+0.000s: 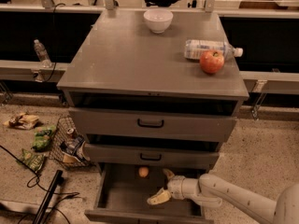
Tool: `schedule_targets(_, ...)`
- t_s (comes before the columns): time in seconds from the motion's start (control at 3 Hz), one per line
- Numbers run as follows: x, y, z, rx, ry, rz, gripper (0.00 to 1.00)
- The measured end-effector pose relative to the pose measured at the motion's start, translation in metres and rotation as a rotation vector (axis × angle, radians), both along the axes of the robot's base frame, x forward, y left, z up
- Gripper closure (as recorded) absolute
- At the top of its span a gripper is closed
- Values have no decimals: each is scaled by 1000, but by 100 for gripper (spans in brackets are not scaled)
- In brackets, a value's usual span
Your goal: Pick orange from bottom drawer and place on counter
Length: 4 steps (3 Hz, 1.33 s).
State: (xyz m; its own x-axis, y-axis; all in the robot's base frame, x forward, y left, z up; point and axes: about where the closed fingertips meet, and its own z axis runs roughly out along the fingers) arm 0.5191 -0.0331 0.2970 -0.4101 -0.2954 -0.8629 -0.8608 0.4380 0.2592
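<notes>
Jaws spread wide, gripping nothing. Gripper [163, 186] low inside the pulled-out bottom drawer [119, 192], toward one side. Orange [143, 171] resting on drawer floor near the back, just beside gripper, not touching.

On my feed the room is evenly lit in a warm tone, with a speckled beige floor [271, 143] across the lower half and a grey metal cabinet [187, 125] at the centre, backed by dark panels [28, 31] and a grey ledge [23, 70] running across the upper part. At the upper left a water bottle [41, 52] stands on that ledge. At the lower left I see a wire basket [60, 139], scattered snack bags [42, 136], black cables [18, 160] and a black pole [49, 197]; my gripper [163, 186] sits at bottom centre.
</notes>
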Motion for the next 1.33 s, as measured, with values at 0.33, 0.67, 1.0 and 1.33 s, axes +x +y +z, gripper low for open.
schedule_targets(0.33, -1, 6, -15, -19, -5, -39, 0)
schedule_targets(0.67, -3, 10, -26, -45, -11, -67, 0)
schedule_targets(1.0, 0, 17, -38, -55, -36, -82, 0)
schedule_targets(1.33, 20, 23, -59, -62, -68, -110, 0)
